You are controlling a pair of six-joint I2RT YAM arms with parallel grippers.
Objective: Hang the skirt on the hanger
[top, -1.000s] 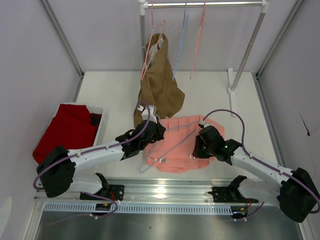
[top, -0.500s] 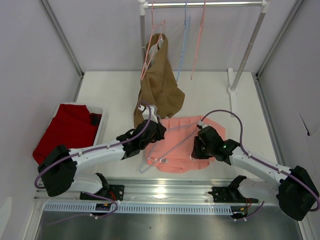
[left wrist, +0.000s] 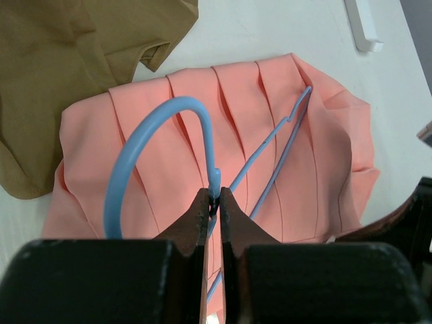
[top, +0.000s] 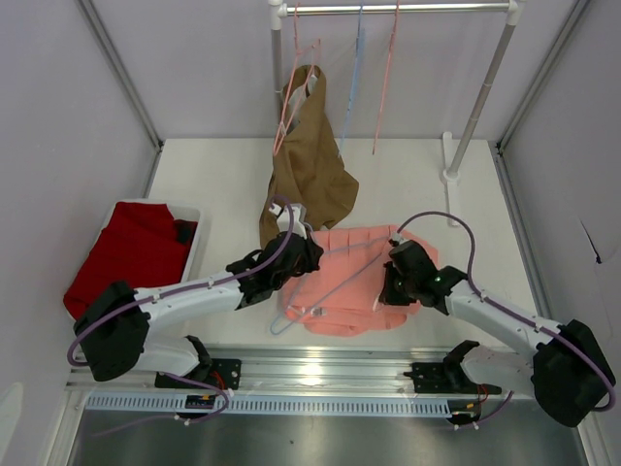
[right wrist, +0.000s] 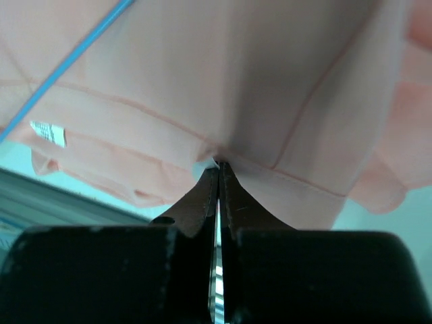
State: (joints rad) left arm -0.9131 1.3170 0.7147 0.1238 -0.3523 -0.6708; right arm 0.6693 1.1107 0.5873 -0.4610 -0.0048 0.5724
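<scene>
My left gripper (left wrist: 214,202) was closed tight on the hanger (left wrist: 177,103), the dark fingertips pinching the thin pale-blue stem just below its rounded hook. The hook curved up over the left half of the skirt (left wrist: 270,155), and one slim blue arm and the bottom bar ran away across the pleats toward the skirt's far right corner.

The skirt lay flat on the table (top: 408,184), salmon-pink and soft, with long straight folds fanning from one side. Its near hem sat close to the table's near edge, so little room showed on that side.

My right gripper (right wrist: 217,165) was shut on the skirt's near part, right of its middle, with a small fold of cloth nipped between the tips and a stitched seam running off to either side of them. From that wrist the fabric looked smooth and matte, and a small white label showed at the skirt's left.

The brown garment (top: 306,165) hung down from a pink hanger (top: 289,107) on the rail (top: 398,8), and its limp, creased lower end reached the table and touched the skirt's far left corner. Bare pale tabletop lay to the right of the skirt and beyond its far right edge. Well to the left of the skirt, a white bin (top: 197,236) held the dark red cloth (top: 136,248).
</scene>
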